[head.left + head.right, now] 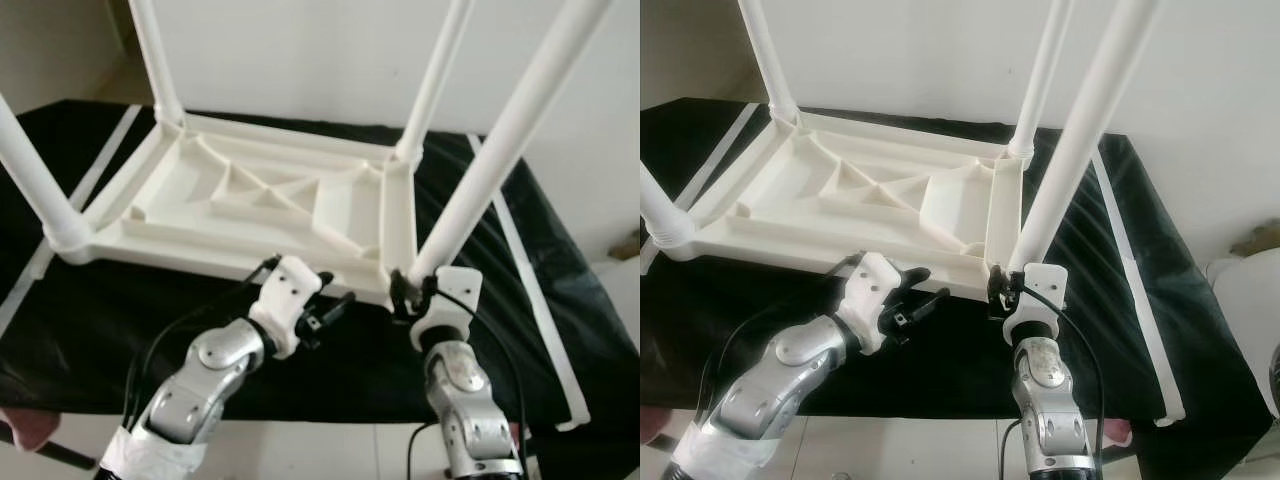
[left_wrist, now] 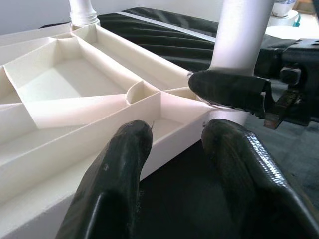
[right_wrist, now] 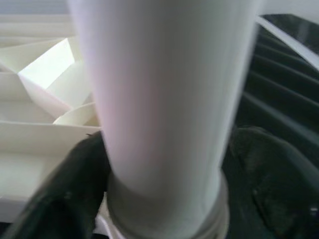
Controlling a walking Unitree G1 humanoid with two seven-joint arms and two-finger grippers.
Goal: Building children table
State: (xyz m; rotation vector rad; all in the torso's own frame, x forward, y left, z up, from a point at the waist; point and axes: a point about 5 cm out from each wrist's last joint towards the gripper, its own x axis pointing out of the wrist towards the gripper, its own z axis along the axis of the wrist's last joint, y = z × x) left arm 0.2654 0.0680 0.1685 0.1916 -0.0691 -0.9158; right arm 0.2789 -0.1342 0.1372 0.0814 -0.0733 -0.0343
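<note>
Nearest the camera, the robot's two silver arms reach toward the front edge of an upturned white plastic children's table [image 1: 250,200], which lies top-down on a black cloth [image 1: 90,320] with its ribbed underside facing up and its long axis running across the scene. The right end effector [image 1: 410,292] grips the base of the near right leg [image 1: 490,160], its black fingers [image 3: 65,199] pressed on either side of the tube where it enters the corner socket; the leg rises steeply, leaning up and to the right. The left end effector [image 1: 325,310] hovers just off the table's front rim with its fingers spread and holding nothing; its wrist view shows both fingertips [image 2: 124,164] straddling the rim edge, with the right end effector clamped on the leg beyond. Farther back, three more legs [image 1: 155,60] stand in the other corners, pointing upward before a white wall [image 1: 300,50]. White tape strips [image 1: 530,290] cross the cloth.
</note>
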